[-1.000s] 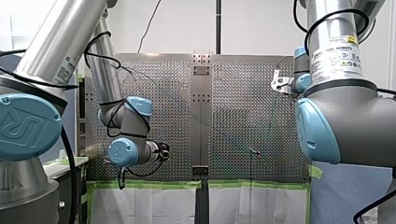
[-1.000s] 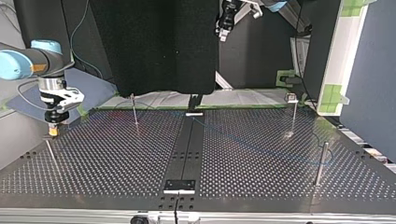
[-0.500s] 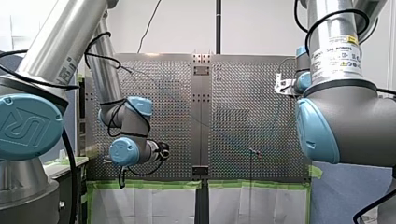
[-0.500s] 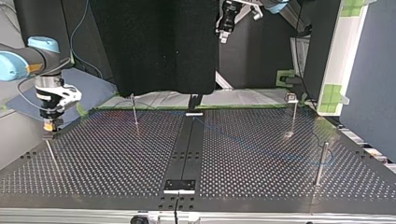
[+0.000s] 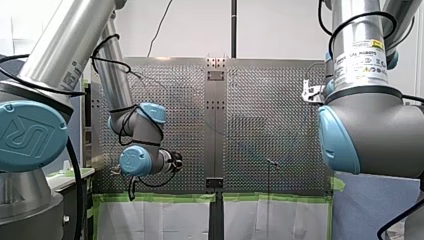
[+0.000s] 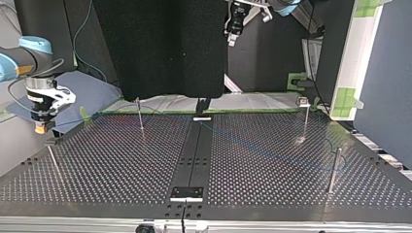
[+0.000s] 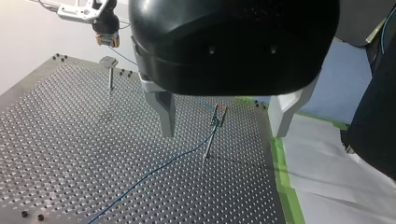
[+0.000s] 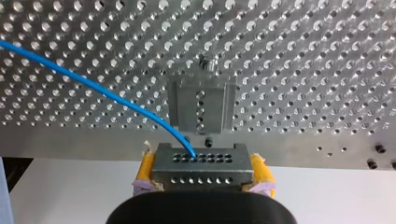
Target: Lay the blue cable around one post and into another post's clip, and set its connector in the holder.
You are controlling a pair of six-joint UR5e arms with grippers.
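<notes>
My right gripper [image 8: 201,179], with yellow pads, is shut on a grey metal connector [image 8: 201,163] with rows of holes. The blue cable [image 8: 93,86] leaves the connector and runs off sideways. The grey holder [image 8: 201,109] sits on its post just ahead of the connector, apart from it. In the top view my right gripper [image 6: 40,128] hangs above and to the left of the holder post [image 6: 51,143]. The cable [image 7: 154,170] runs across the plate to a clip post [image 7: 214,133]. My left gripper [image 7: 222,116] hangs open and empty past the plate's far edge, well away from that post.
More thin posts stand on the perforated plate: one at the back [image 6: 140,114], a clip post [image 6: 305,116] and a plain post [image 6: 334,170] at the top view's right. A black centre strip [image 6: 192,160] divides the plate. Green tape edges the far side.
My right gripper has dipped slightly and drawn away from the holder toward the top view's left, carrying the connector. My left arm has barely shifted.
</notes>
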